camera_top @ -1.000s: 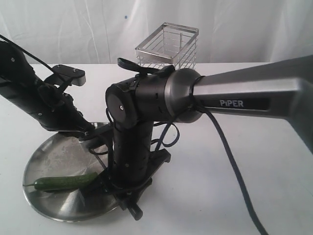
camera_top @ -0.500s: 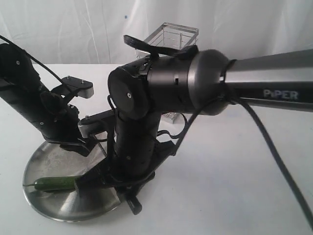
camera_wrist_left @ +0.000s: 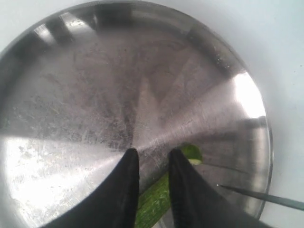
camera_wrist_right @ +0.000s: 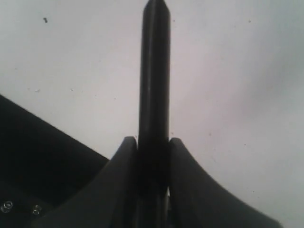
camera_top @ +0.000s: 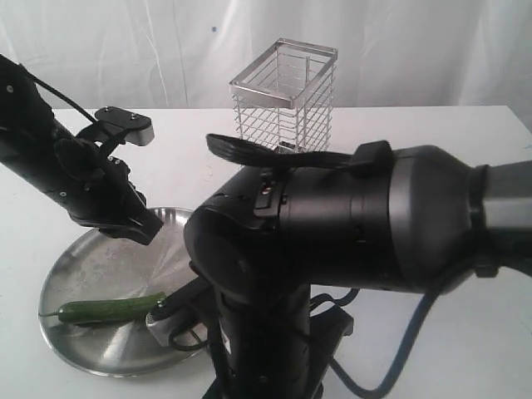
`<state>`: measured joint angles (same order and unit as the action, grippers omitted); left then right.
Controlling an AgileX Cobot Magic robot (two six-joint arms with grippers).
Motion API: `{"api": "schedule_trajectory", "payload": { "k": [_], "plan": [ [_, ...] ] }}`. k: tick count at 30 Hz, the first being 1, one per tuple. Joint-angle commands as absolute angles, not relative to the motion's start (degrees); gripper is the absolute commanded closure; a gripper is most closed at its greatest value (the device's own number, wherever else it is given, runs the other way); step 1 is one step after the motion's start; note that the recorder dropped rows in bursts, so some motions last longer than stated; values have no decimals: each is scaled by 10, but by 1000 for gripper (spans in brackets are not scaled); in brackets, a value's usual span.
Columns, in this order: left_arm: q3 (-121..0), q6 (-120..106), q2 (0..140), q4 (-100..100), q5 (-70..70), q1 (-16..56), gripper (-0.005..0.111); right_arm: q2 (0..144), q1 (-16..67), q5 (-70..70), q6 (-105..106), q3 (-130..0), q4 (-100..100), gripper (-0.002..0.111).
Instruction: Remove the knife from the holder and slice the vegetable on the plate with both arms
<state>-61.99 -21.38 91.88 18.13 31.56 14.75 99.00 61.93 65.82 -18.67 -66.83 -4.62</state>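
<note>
Item, my left gripper (camera_wrist_left: 153, 154): fingers parted, gripping nothing, poised over the plate (camera_wrist_left: 71, 71); the vegetable (camera_wrist_left: 154, 202): lying on that plate, seen through the fingers' gap; my right gripper (camera_wrist_right: 153, 142): pinched on the knife (camera_wrist_right: 154, 71); the holder (camera_top: 283, 91): upright, well apart from the plate.

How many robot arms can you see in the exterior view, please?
2. The left arm reaches over the plate from the left; the right arm fills the foreground beside the plate, its hand holding the knife. None seems hidden.
</note>
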Motion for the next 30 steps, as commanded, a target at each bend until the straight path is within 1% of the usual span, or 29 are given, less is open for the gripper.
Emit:
{"api": "schedule_trajectory", "payload": {
  "k": [1,5,11,16,30],
  "plan": [
    [-617,-214,907,183,324,150,78,991,628,652,-182,-666,-48,108],
    [-617,-214,907,183,325,150,78,996,629,645,-156,-666,-80,108],
    [-617,-212,907,183,324,150,78,1000,629,644,-152,-666,-64,108],
    [-617,-212,907,184,325,150,78,1041,629,682,-131,-669,-40,108],
    [-617,-212,907,189,323,150,78,1067,628,700,-136,-755,44,108]
  ]
}}
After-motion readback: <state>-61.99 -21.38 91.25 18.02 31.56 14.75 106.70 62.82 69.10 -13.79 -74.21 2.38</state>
